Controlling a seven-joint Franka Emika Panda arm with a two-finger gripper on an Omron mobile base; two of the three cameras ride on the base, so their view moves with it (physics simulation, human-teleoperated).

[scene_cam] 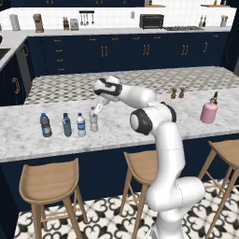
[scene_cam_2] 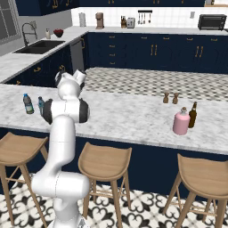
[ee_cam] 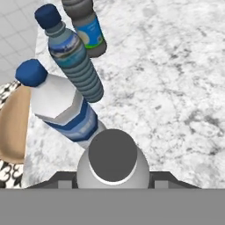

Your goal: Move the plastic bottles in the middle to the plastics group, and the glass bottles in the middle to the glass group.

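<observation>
The plain greyish-clear plastic bottle (scene_cam: 94,120) stands upright on the white marble bench (scene_cam: 140,126), just at three o'clock of the blue-labelled clear bottle (scene_cam: 81,125), clamped in the pincer (scene_cam: 95,113). Best to let go gently and lift straight up, clear of the teal bottle (scene_cam: 66,125) nearby.

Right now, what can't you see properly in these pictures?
- Jaws: in the hand view the grey bottle fills the space between them, hiding any contact.
- Right base view: the arm covers part of the bottle row.
- Brown bottle, left base view: mostly behind the pink bottle.
- Shakers: too small for detail.
</observation>
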